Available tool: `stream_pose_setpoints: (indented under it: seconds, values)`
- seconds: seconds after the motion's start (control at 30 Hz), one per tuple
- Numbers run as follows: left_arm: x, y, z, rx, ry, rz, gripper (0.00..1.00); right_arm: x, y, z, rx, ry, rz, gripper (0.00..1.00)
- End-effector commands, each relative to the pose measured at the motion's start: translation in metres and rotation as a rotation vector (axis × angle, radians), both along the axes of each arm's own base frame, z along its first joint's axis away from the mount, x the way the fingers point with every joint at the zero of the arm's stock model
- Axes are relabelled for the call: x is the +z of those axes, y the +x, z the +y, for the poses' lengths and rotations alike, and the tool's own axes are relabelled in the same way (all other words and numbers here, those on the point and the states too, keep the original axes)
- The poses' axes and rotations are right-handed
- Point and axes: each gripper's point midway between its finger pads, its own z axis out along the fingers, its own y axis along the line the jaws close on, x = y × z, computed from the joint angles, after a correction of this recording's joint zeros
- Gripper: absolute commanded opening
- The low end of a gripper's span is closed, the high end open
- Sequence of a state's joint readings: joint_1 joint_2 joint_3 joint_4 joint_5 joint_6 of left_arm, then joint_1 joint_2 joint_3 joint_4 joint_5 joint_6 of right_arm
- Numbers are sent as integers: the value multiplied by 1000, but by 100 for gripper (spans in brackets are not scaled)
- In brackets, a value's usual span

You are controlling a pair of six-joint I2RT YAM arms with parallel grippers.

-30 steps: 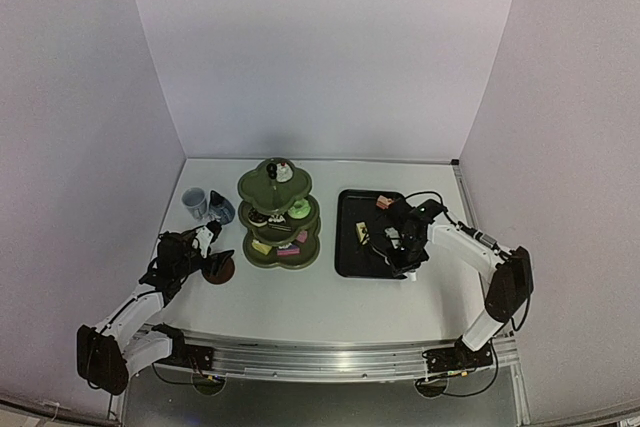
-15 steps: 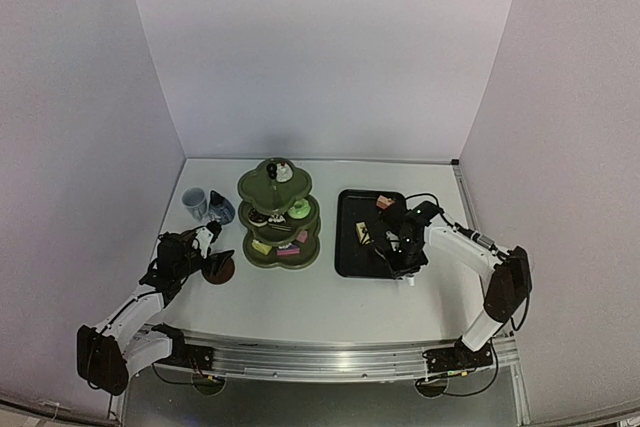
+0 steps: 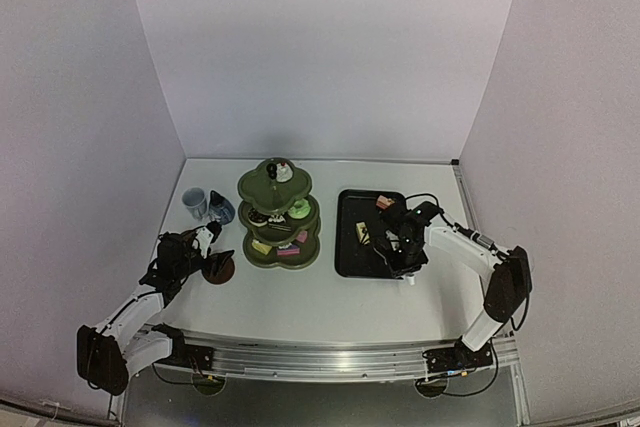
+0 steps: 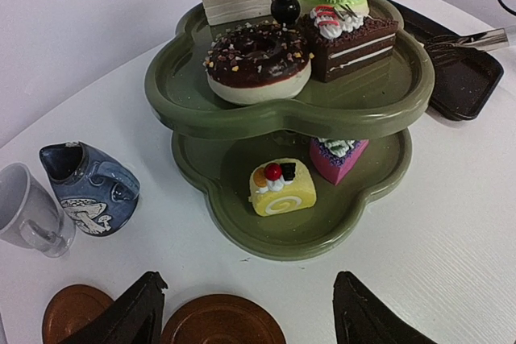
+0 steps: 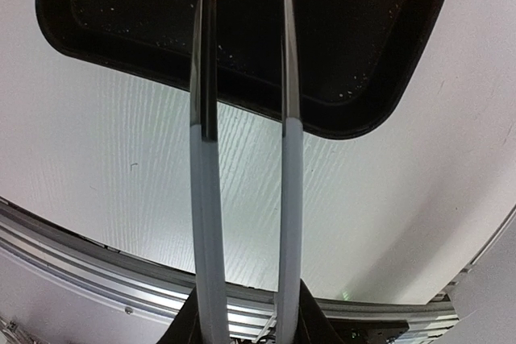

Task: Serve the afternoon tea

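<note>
The olive-green three-tier stand (image 3: pixel 279 215) holds several cakes. The left wrist view shows a chocolate donut (image 4: pixel 258 58), a brown slice (image 4: pixel 351 38), a yellow roll (image 4: pixel 282 187) and a pink cake (image 4: pixel 339 157) on it. Two cakes (image 3: pixel 362 233) lie on the black tray (image 3: pixel 349 257). My left gripper (image 3: pixel 205 249) is open and empty just above a brown saucer (image 4: pixel 222 321); the second saucer (image 4: pixel 76 312) is beside it. The pale cup (image 4: pixel 28 211) and blue pot (image 4: pixel 89 187) stand left of the stand. My right gripper (image 3: pixel 402 252) is shut on the white tongs (image 5: pixel 205 159) over the tray's near edge.
The tray's rim (image 5: pixel 347 110) lies under the tong arms, with white table and the aluminium front rail (image 5: pixel 97 267) beneath. White walls enclose the table on three sides. The tong tips show in the left wrist view (image 4: pixel 472 38).
My right gripper with the tongs has shifted slightly left over the tray's near edge. The left arm has not moved.
</note>
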State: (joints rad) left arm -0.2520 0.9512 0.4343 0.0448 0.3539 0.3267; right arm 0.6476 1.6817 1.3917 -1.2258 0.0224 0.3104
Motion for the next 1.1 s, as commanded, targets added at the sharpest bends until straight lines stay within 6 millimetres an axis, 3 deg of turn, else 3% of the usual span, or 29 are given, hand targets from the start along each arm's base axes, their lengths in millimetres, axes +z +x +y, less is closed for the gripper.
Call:
stream_pose_setpoints:
  seconds: [0.0, 0.2, 0.37, 0.93, 1.07]
  values:
    - [11, 5, 1, 3, 4, -51, 72, 7, 7, 16, 52, 88, -41, 27]
    - [11, 5, 2, 5, 11, -52, 72, -2, 8, 15, 65, 70, -26, 27]
    - [10, 5, 2, 5, 10, -48, 72, 3, 19, 14, 38, 49, -79, 27]
    - [8, 5, 3, 7, 19, -52, 72, 1, 45, 36, 36, 103, -139, 27]
    - [8, 5, 3, 6, 17, -50, 72, 1, 53, 39, 19, 103, -162, 22]
